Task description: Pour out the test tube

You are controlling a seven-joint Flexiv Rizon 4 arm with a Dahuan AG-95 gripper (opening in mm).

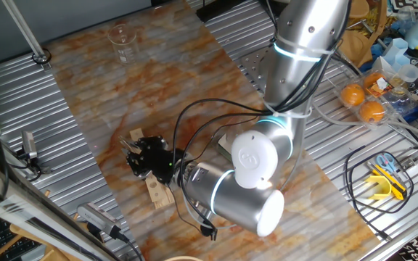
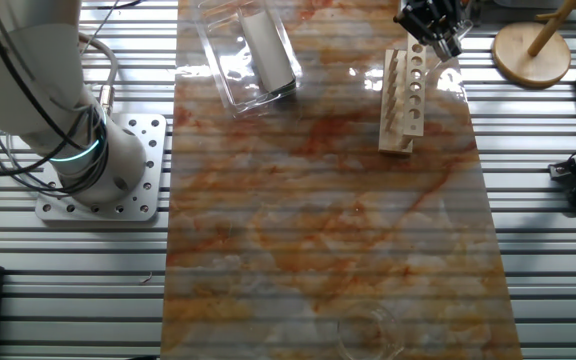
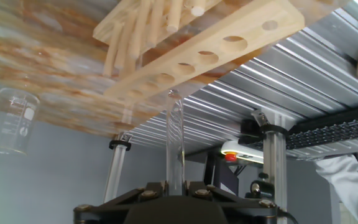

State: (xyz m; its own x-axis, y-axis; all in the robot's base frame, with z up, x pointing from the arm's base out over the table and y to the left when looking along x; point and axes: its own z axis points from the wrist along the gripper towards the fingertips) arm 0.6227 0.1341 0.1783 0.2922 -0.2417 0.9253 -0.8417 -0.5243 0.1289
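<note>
In the hand view a clear glass test tube (image 3: 175, 137) rises from between the jaws of my gripper (image 3: 174, 184), which is shut on it. Its closed end is close to the row of holes in the wooden rack (image 3: 216, 53). This view is rolled over, with the tabletop at the top. A glass beaker (image 3: 10, 121) shows at the left there. In one fixed view the black gripper (image 1: 142, 154) hangs at the rack's end (image 1: 158, 192), and the beaker (image 1: 122, 41) stands far off. In the other fixed view, gripper (image 2: 432, 22), rack (image 2: 406, 105) and beaker (image 2: 372, 335) show too.
A clear plastic box (image 2: 248, 55) lies at the far edge of the marbled mat. A round wooden stand (image 2: 533, 52) sits right of the rack. Oranges (image 1: 361, 101) and clutter fill the table's right side. A metal post (image 1: 26, 29) stands at the back left.
</note>
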